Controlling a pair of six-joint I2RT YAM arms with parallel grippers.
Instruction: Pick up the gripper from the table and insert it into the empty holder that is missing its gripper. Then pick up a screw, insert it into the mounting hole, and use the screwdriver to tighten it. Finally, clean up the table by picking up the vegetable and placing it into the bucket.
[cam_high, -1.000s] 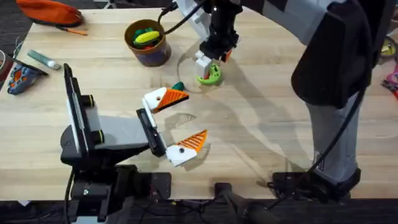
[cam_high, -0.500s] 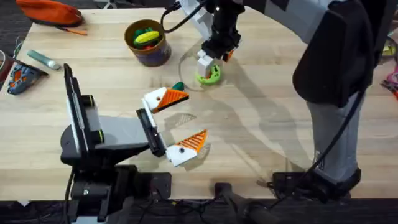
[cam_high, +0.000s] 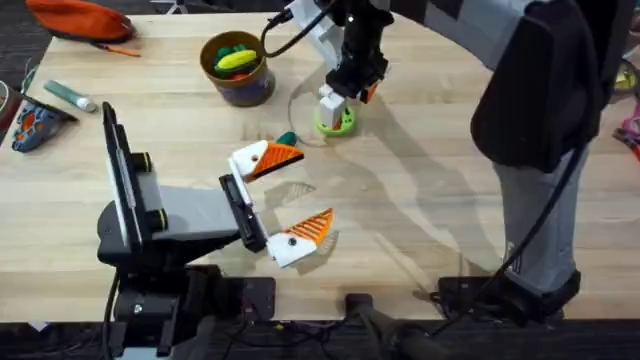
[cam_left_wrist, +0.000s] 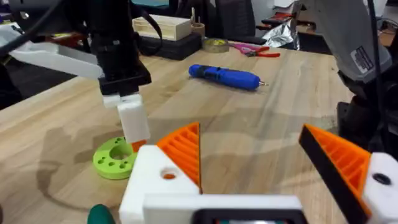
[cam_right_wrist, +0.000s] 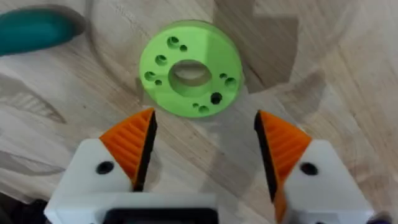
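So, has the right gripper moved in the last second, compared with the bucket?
Barely. The right gripper hangs over the green ring, and has only crept slightly to the right, judged against the bucket.

Blue screwdriver (cam_left_wrist: 225, 76) lying on the wood surface (cam_left_wrist: 261, 130), green ring (cam_left_wrist: 115, 158) nearer, right tool (cam_left_wrist: 132, 127) hanging just above it.

The right gripper (cam_high: 343, 97) is covering part of the green ring (cam_high: 337, 122) from above. The bucket (cam_high: 238, 68) is hiding most of the toys inside it. A teal thing (cam_right_wrist: 34, 30) is getting cut off at the picture's edge. Something orange (cam_high: 80, 18) is running off the table's far corner.
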